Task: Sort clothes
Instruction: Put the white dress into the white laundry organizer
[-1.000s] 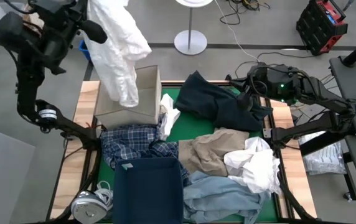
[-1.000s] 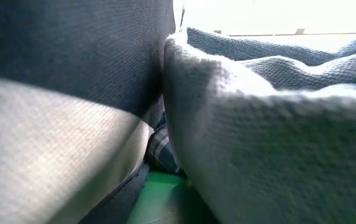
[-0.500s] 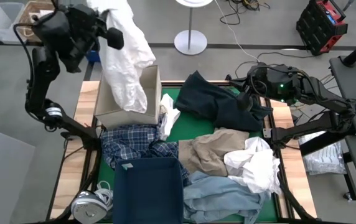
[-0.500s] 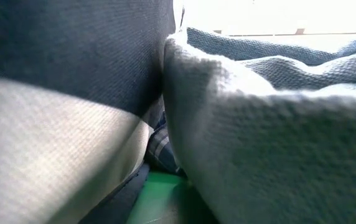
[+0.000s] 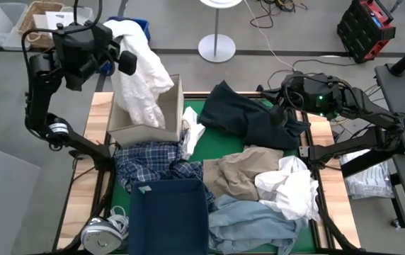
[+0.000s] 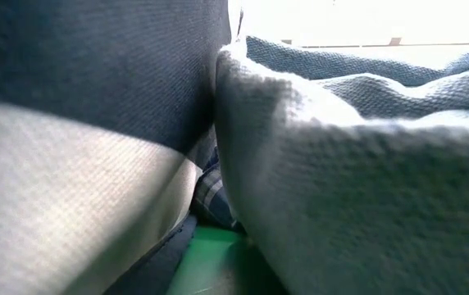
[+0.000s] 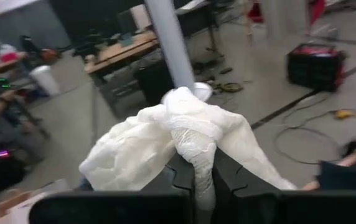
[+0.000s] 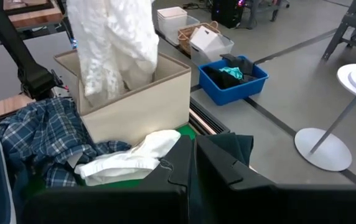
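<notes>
High view: left gripper (image 5: 121,48) raised above the far-left corner of the table, clamped on a white shirt (image 5: 142,81) that hangs straight down, long axis vertical, lower end dipping inside the open beige box (image 5: 170,99). Directly beneath the hand, then, lies the box, so a plain lowering and letting go looks like what is called for. Crumpled, puckered white cloth, bunched at the top where gripped. Right gripper (image 5: 285,113) resting at the right edge on the dark navy piece (image 5: 245,117), far from the box; cannot tell whether parted or closed. On the green mat (image 5: 227,140): plaid shirt (image 5: 149,161), tan trousers (image 5: 234,173), another white shirt (image 5: 291,188), light denim (image 5: 248,223), and a dark blue bin (image 5: 168,216) at the near edge.

Low view: blocked almost wholly by cloth pressed close, dark navy fabric (image 6: 95,74) on one side, pale denim (image 6: 349,180) on the other, a sliver of plaid and green between. No gripper visible.

Left wrist view: two dark fingers (image 7: 181,180) pinched tight on a twisted neck of the white shirt (image 7: 165,140), with the rest ballooning out beyond them. Room floor behind.

Right wrist view: hanging white shirt (image 8: 116,43) seen across the table, lower part inside the box (image 8: 140,106), upper part running out of frame. Small white garment (image 8: 134,155) lying beside the box against the plaid shirt (image 8: 41,137). Blue crate (image 8: 234,78) on the floor beyond.
</notes>
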Robot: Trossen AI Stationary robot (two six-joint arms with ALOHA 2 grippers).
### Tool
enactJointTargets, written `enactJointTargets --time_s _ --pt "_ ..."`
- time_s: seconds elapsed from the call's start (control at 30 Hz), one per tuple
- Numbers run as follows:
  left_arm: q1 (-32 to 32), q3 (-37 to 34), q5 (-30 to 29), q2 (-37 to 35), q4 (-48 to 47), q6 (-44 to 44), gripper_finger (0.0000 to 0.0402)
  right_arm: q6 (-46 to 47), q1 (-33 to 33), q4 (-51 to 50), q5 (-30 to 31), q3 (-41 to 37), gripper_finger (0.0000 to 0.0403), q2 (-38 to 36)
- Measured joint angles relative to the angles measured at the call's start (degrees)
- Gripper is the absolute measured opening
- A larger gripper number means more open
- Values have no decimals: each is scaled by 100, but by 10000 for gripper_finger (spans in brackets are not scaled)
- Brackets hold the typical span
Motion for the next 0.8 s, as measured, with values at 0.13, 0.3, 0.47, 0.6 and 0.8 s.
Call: enactJointTargets --time_s 0.13,0.3,0.47,0.6,0.8 --pt "0 0 175 -21 -202 -67 0 -2 0 0 0 -3 13 2" --pt "2 0 391 -52 -772 -301 0 -6 0 -2 0 -9 13 2" --pt "0 0 986 -40 -1261 -607 0 -9 0 -1 0 -11 13 2" --pt "2 0 993 0 -1458 -708 0 -3 0 0 0 -11 13 2" --pt "0 0 1064 17 -1473 -710 0 29 0 -1 0 -13 13 2"
